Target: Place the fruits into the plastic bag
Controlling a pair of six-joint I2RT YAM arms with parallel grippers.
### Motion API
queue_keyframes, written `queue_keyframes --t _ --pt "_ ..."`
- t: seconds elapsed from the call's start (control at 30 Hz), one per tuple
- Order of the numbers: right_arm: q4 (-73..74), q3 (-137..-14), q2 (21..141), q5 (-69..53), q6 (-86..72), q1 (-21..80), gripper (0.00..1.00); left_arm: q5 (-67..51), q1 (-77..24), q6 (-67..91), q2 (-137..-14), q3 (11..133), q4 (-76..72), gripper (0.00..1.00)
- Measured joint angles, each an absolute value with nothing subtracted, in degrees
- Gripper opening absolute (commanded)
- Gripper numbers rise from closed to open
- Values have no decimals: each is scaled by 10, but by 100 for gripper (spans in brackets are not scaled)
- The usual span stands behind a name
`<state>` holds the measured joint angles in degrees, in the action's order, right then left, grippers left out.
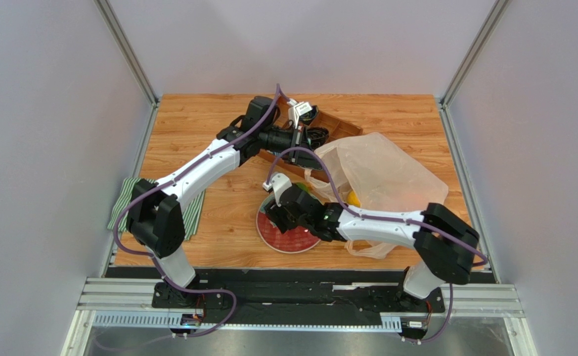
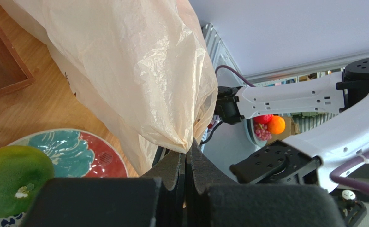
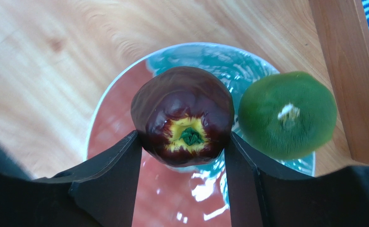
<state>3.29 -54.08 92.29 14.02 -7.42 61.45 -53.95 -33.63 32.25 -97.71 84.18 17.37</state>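
Note:
My right gripper (image 3: pixel 182 137) is shut on a dark red apple (image 3: pixel 184 116), one finger on each side, over the red-rimmed plate (image 3: pixel 120 137). A green round fruit (image 3: pixel 288 113) lies on the plate beside it; it also shows in the left wrist view (image 2: pixel 11 177). My left gripper (image 2: pixel 187 152) is shut on a pinched edge of the translucent plastic bag (image 2: pixel 134 71) and holds it up. In the top view the bag (image 1: pixel 381 174) lies at right with a yellow fruit (image 1: pixel 353 198) inside; the left gripper (image 1: pixel 312 137) is at its far edge and the right gripper (image 1: pixel 278 210) is over the plate (image 1: pixel 288 239).
A brown wooden tray (image 1: pixel 336 124) sits behind the bag and shows in the left wrist view (image 2: pixel 1 71). A striped cloth (image 1: pixel 124 202) lies at the table's left edge. Metal frame posts and grey walls close in the table.

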Motion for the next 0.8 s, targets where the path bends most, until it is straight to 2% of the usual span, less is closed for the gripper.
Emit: queue_keyframes --t 0.1,0.27,0.43,0.7,0.8 --pt "40 -514 866 121 -63 631 17 -540 -335 322 -977 842 174 0" --pt "55 -468 702 69 -60 645 17 -541 -331 322 -977 842 173 0" --pt "85 -459 584 65 -62 635 17 -541 -329 322 -977 842 173 0" --pt "148 -429 480 36 -103 480 17 -541 -329 323 -974 842 173 0" --pt "175 -429 481 49 -112 464 17 -541 -329 323 -973 842 173 0"
